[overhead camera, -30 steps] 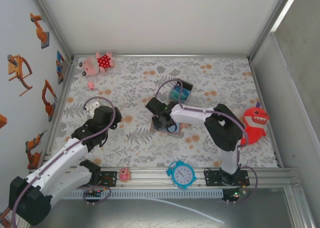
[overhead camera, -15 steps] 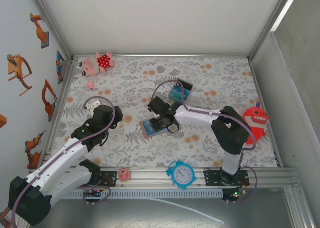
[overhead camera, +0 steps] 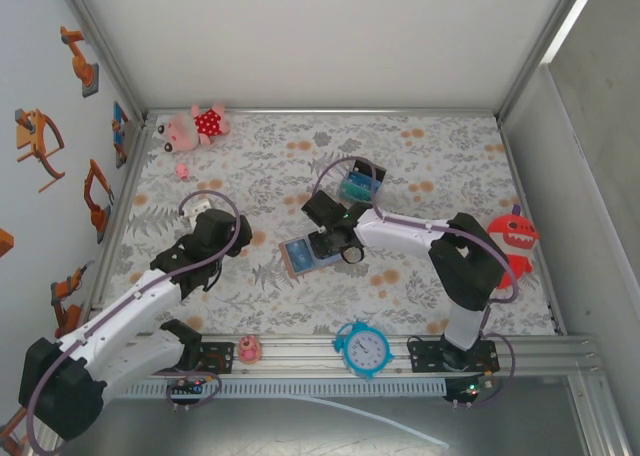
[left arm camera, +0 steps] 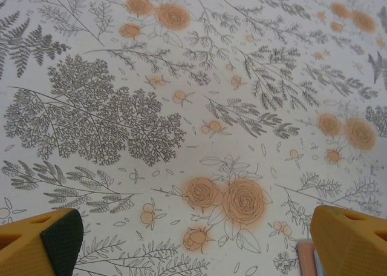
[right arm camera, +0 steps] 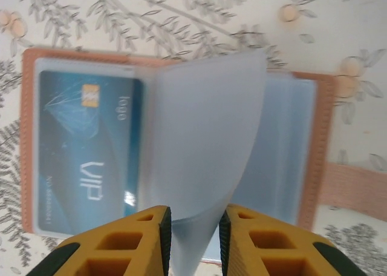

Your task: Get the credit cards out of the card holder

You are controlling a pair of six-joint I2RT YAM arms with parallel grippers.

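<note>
Got the card holder (overhead camera: 300,257) lying open flat on the table (overhead camera: 440,156), right gripper (right arm camera: 195,223) clamped on its clear sleeve (right arm camera: 199,124) to stand that page up and bare the blue VIP card (right arm camera: 84,149), left gripper (left arm camera: 193,239) hanging wide open nearby, probably waiting its turn.

bright, even light and faint shadows throughout (the right wrist close-up is softly blurred).

Top external: fixed, high above the near edge, facing down over the whole floral table (overhead camera: 450,176). Left wrist: close, tilted down at the cloth (left arm camera: 181,76). Right wrist: very close, straight over the open card holder (right arm camera: 27,137) (mid-table in the top view).
</note>
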